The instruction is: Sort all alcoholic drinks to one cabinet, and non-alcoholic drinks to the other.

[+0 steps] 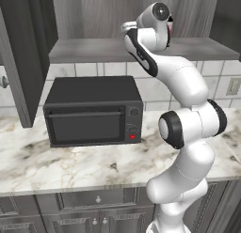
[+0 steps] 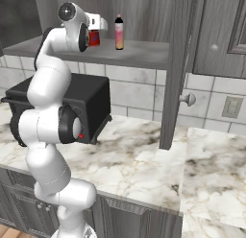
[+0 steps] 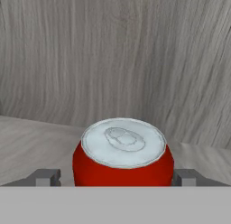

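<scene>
The short red soda can with a silver top (image 3: 122, 153) stands on the grey shelf floor of the open wall cabinet (image 2: 139, 53), the small pink black-capped bottle (image 2: 118, 33) at its three o'clock in the right base view. The two-finger gripper (image 3: 116, 177) flanks it, jaws spread, apparently clear — the can looks ready to grip. Next: close on it and draw it out.

The white arm (image 1: 186, 133) rises from the lower right and bends up to the open wall cabinet's grey shelf floor (image 1: 94, 51), with a sliver of pink beside its wrist. A black toaster oven (image 1: 93, 111) stands on the marble counter (image 1: 70, 166) beneath, the dark cabinet door (image 1: 21, 63) open at left.
</scene>
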{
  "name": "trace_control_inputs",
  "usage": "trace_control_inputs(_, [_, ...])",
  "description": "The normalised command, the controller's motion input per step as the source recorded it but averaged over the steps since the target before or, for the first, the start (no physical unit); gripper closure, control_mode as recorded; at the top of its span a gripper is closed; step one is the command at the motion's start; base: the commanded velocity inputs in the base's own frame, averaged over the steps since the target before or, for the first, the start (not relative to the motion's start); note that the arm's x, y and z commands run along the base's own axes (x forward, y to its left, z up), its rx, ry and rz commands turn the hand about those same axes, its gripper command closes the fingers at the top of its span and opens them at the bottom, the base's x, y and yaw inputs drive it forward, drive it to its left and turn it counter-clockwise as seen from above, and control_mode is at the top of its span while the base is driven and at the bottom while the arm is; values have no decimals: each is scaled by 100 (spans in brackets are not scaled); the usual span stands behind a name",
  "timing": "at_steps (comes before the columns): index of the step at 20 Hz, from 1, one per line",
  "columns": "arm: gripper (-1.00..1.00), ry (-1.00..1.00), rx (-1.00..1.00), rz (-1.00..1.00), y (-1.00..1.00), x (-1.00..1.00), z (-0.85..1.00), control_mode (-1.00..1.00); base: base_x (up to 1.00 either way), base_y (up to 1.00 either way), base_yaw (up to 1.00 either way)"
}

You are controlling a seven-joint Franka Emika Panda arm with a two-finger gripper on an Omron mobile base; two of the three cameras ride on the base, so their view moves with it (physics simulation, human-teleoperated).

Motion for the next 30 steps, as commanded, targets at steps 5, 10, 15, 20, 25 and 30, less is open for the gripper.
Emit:
trace_control_inputs(5, [-100, -4, 0, 0, -1, 5, -2, -100, 0, 0, 0])
trace_control_inputs(10, [-100, -5, 0, -1, -2, -2, 0, -100, 0, 0, 0])
trace_control_inputs(15, [-100, -1, 0, -4, -9, -34, 0, -100, 0, 0, 0])
trace_control_inputs(20, [-100, 0, 0, -4, -12, -55, 0, -100, 0, 0, 0])
trace_control_inputs(25, [-100, 0, 0, -4, -10, -63, 0, -100, 0, 0, 0])
trace_control_inputs(30, [-100, 0, 0, -3, -6, -68, 0, -100, 0, 0, 0])
